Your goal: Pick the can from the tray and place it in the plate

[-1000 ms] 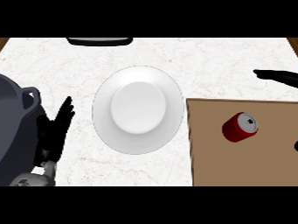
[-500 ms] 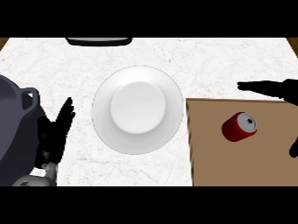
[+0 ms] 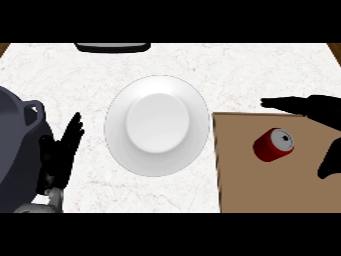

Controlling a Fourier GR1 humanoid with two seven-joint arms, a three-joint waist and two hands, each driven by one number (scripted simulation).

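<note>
Standing upright on the brown tray (image 3: 239, 190), the red can (image 3: 273, 145), silver top facing up, long axis running straight down from that top. Spreading open around it, that right hand: fingers (image 3: 284, 104) stretching out beyond the can on its far side, thumb (image 3: 337, 156) hanging on the near side, the can sitting just inside the gap between them, apart from both. Resting open and well apart, the left hand (image 3: 61, 150), fingers up, beside the dark pot (image 3: 3, 145), the white plate (image 3: 157, 125) lying between it and the can. Being by far the nearer, the right hand; judging the next move, sliding toward the plate side and closing across the can's short width, then carrying it past the tray's edge to the plate just beyond.
</note>
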